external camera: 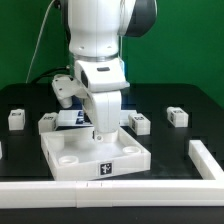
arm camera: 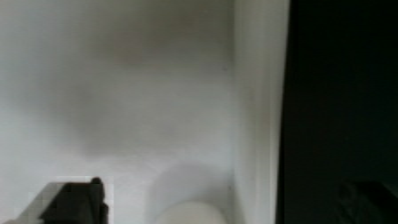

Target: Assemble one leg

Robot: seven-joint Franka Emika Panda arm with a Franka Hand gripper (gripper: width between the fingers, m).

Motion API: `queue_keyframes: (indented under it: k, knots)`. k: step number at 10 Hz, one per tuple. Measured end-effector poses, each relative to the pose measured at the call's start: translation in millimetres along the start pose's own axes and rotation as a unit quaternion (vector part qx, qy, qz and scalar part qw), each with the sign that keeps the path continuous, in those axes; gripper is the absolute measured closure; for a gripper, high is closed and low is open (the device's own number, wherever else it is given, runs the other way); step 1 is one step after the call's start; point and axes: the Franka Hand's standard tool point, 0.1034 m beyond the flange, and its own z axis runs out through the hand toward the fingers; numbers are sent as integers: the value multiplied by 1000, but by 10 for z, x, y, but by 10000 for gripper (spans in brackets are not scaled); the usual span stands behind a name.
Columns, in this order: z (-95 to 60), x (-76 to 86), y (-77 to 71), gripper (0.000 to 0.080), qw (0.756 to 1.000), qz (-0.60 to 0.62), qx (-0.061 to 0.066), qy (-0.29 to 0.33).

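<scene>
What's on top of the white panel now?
The gripper hangs over the white panel; its visible sockets are bare. The arm covers the far part and whether the fingers hold anything.

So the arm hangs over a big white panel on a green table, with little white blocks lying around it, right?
Not quite: the table is black, not green; only the backdrop is green, as the exterior view shows. The arm does hang over the white panel, with white blocks around.

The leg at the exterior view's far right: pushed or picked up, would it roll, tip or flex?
The leg looks stubby and flat-faced, so it would probably slide, not roll. Sitting low, it seems unlikely to tip. It looks solid, so likely stiff.
</scene>
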Motion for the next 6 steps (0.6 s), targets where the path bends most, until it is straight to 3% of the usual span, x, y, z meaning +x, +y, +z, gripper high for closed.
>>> queue_keyframes:
  k: [2, 5, 6]
  knots:
    - [109, 14, -38, 149, 1000, 1, 9, 5]
    - [117, -17, -31, 149, 1000, 7, 9, 5]
    - [118, -17, -32, 241, 1000, 7, 9, 5]
